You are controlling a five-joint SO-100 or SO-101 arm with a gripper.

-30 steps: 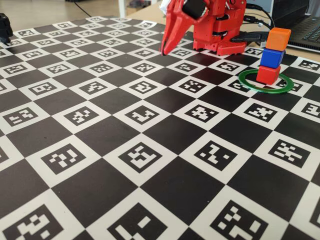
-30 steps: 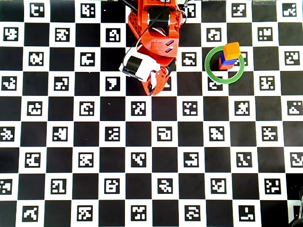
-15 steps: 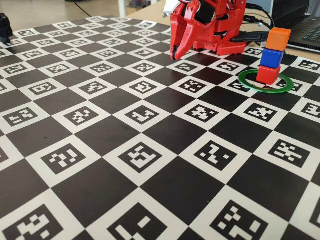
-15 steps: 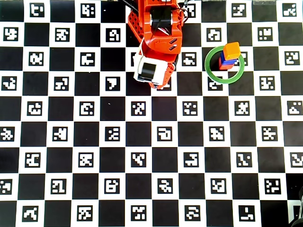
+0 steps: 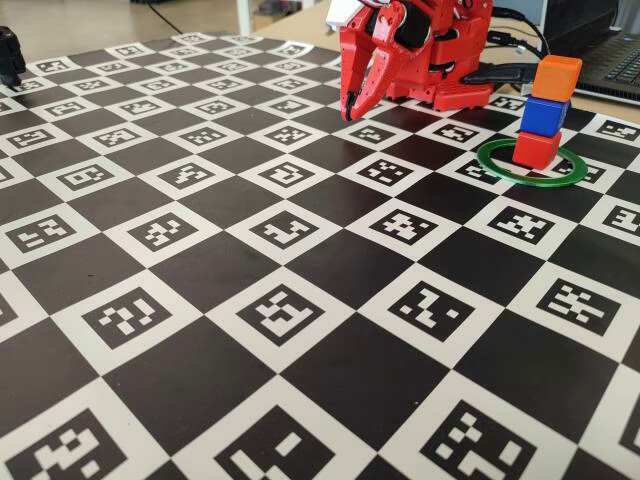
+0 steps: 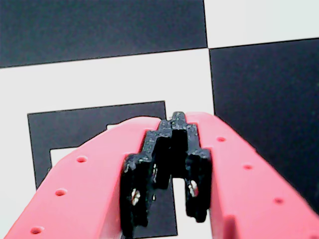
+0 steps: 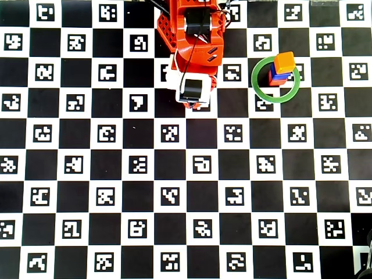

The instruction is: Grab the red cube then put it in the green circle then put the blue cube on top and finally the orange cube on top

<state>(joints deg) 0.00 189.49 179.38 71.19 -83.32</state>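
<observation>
Red cube (image 5: 537, 149) in green circle (image 5: 531, 163), well apart from closed, empty jaws.

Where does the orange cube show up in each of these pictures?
Fixed view: the orange cube is at the far right, topping the stack.
Overhead view: upper right, on the same stack.
Wrist view: not in it.
Shared landmark: the green circle around the stack's base.

Arm folded, fingers (image 6: 172, 130) closed, empty.
</observation>
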